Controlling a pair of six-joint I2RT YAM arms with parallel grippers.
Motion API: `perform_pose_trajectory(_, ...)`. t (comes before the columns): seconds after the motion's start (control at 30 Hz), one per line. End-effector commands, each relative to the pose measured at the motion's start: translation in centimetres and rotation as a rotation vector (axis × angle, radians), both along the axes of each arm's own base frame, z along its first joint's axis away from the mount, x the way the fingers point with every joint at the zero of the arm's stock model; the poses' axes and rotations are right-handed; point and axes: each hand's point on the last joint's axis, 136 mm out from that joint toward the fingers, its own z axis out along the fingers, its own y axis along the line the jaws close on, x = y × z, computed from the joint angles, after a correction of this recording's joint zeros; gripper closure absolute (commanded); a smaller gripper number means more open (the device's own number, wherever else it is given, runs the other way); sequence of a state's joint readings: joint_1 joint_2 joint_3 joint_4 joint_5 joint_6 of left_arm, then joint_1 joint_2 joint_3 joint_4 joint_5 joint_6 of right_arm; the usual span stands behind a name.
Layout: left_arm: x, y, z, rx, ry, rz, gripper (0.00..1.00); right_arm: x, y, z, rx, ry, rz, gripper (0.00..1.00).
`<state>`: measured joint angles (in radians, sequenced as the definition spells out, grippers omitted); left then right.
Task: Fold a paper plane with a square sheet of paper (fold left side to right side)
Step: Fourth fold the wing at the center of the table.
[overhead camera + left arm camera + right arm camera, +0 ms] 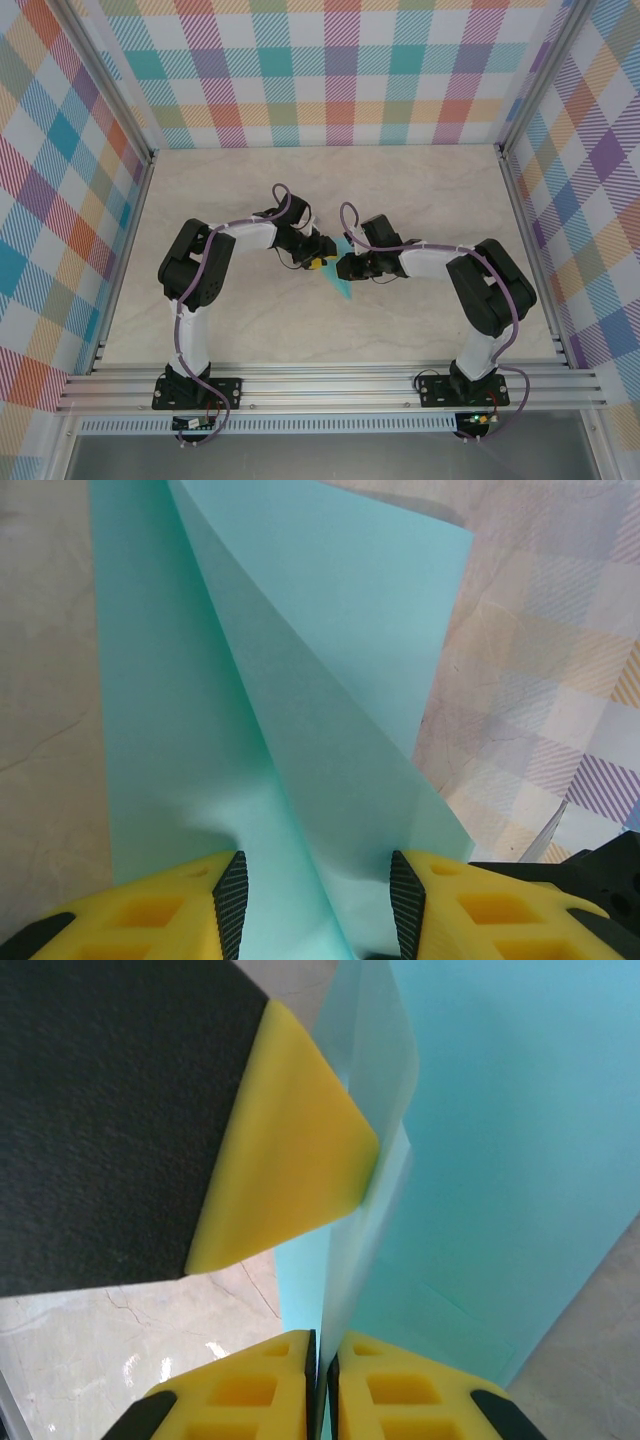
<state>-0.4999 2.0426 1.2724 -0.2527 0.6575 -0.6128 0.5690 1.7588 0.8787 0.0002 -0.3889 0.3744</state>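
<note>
Paper plane count: one. Your right hand pinches its edge; your left hand straddles it, half open.

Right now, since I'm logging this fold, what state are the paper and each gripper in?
Sheet of paper: partly folded, one flap standing up.
Left gripper: open, paper between its fingers.
Right gripper: shut on the paper's upright edge.

Light-turquoise paper plane, plaid walls
</note>
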Motion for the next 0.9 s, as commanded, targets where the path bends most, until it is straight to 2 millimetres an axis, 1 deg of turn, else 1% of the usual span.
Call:
perform_pose_trajectory(0.0,-1.3,0.4,-2.1,0.057,0.054,-0.011,0.56,-0.2,0.2,-0.5,0.021,0.012,0.015,0.88)
perform_pose_trajectory(0.27,-1.4,0.4,-2.4,0.064,0.060,-0.014,0.56,-0.2,0.0,-0.6,0.019,0.018,0.006,0.82)
perform_pose_trajectory(0.47,-1.4,0.4,-2.5,0.066,0.064,-0.013,0.56,-0.1,-0.2,-0.2,0.024,0.011,-0.002,0.77)
perform_pose_trajectory(0.67,-1.4,0.4,-2.5,0.069,0.065,-0.013,0.56,0.2,-1.1,1.1,0.044,-0.009,-0.028,0.72)
perform_pose_trajectory(0.87,-1.4,0.4,-2.3,0.066,0.060,-0.013,0.56,1.2,-2.1,2.7,0.099,-0.008,-0.072,0.70)
